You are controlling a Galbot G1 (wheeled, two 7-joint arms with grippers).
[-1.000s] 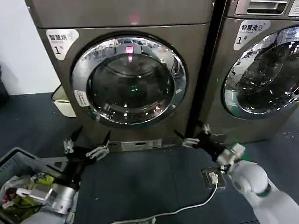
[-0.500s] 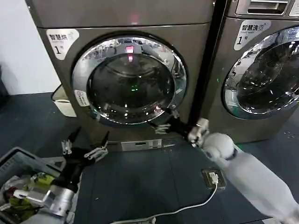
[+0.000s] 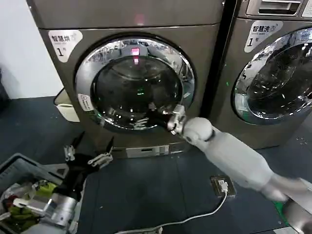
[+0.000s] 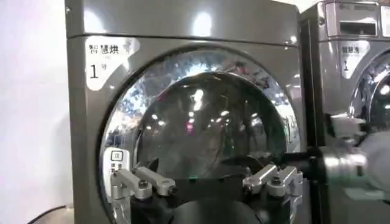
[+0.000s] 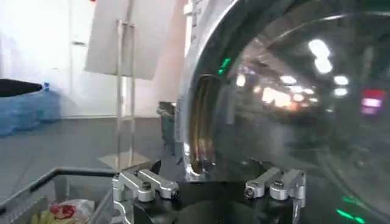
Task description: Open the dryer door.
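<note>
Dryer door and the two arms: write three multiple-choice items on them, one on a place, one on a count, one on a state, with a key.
1. Where is the right claw?
A. in front of the lower part of the door glass
B. down at the floor socket
C. inside the basket

2. How many round machine doors show in the head view?
A. one
B. two
C. four

3. What state is the dryer door in?
A. swung wide open
B. taken off
C. shut

Key: 1 A, the right claw reaches to the lower glass of the dryer door. 2 B, that door and the neighbour's door. 3 C, the door sits flush in its front. The left claw waits low, to the right of the basket.
</note>
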